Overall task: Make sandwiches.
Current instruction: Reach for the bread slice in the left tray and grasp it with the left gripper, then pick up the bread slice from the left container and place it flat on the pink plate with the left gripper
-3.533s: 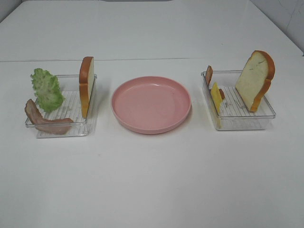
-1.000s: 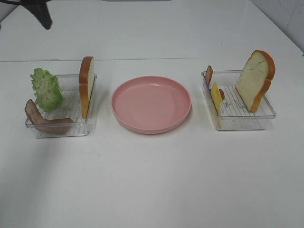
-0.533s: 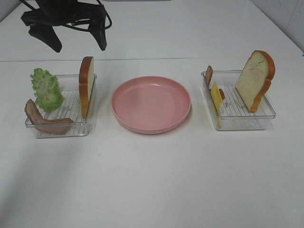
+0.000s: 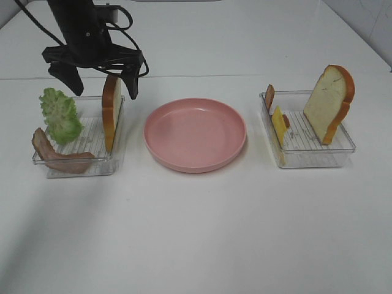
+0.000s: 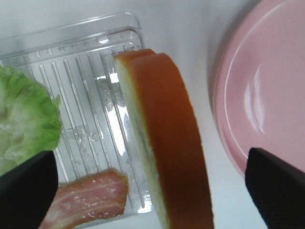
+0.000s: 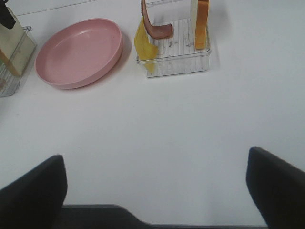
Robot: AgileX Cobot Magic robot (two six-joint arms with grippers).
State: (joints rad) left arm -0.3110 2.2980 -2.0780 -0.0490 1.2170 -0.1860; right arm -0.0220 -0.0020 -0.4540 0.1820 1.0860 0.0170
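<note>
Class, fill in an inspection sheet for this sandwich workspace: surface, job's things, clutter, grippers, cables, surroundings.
Surface: white table.
Job's things: left tray holds upright bread slice, lettuce, bacon; right tray holds leaning bread slice, cheese, bacon strip; pink plate empty.
Clutter: nothing seen.
Grippers: left gripper open, straddling the upright bread slice without touching; right gripper open above table.
Cables: black cable looped on left arm.
Surroundings: pale tiles beyond far right corner.
</note>
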